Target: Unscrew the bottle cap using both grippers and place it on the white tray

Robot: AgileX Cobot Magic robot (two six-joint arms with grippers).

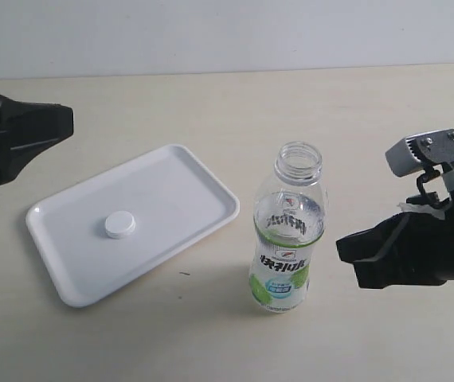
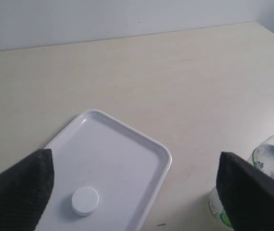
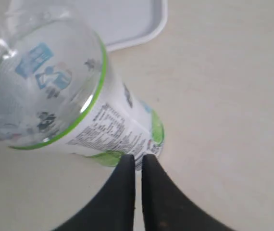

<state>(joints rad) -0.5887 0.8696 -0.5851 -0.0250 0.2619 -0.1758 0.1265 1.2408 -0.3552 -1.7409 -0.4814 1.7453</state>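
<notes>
Bottle cap (image 1: 120, 224): lying flat on white tray (image 1: 181, 170) toward surface's left edge, seemingly delivered. Bottle (image 1: 285, 239): standing uncapped between tray and right edge. Left gripper (image 2: 134, 166): hanging wide open, empty. Right gripper (image 3: 138, 161): sitting closed, empty.

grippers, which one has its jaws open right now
The left gripper: its jaws stand wide apart and hold nothing. On the right gripper the jaws are closed almost together, beside the bottle.
</notes>
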